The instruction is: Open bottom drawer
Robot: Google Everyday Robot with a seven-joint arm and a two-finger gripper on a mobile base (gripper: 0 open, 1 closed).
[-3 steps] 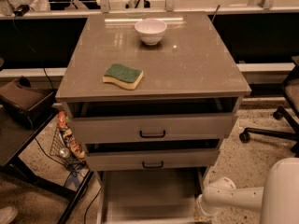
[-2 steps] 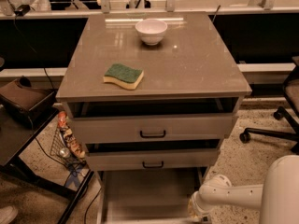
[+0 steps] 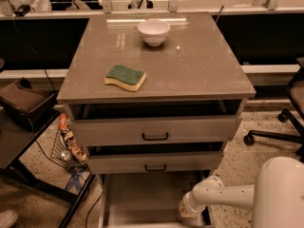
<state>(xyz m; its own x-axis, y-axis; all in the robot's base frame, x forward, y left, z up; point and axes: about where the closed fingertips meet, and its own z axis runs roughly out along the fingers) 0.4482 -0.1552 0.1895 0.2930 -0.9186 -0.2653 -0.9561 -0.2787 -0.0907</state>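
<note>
The bottom drawer (image 3: 142,194) stands pulled far out under the cabinet, and I see its shallow grey tray from above. Its front panel and handle are below the picture's lower edge. My white arm comes in from the lower right. My gripper (image 3: 186,210) is at the tray's right side, low in the view, at or just over the drawer's right wall. The mid-sized drawer front (image 3: 154,162) and the tall top drawer front (image 3: 154,131) above it both stand slightly ajar, each with a black bar handle.
A white bowl (image 3: 153,31) and a green-and-yellow sponge (image 3: 125,77) lie on the cabinet top (image 3: 199,65). A dark side table (image 3: 23,141) and a wire basket of items (image 3: 66,141) stand left. An office chair base (image 3: 280,127) is on the right.
My arm's end has moved a little to the left, further over the bottom drawer's right side. The drawers, bowl and sponge have not moved.
</note>
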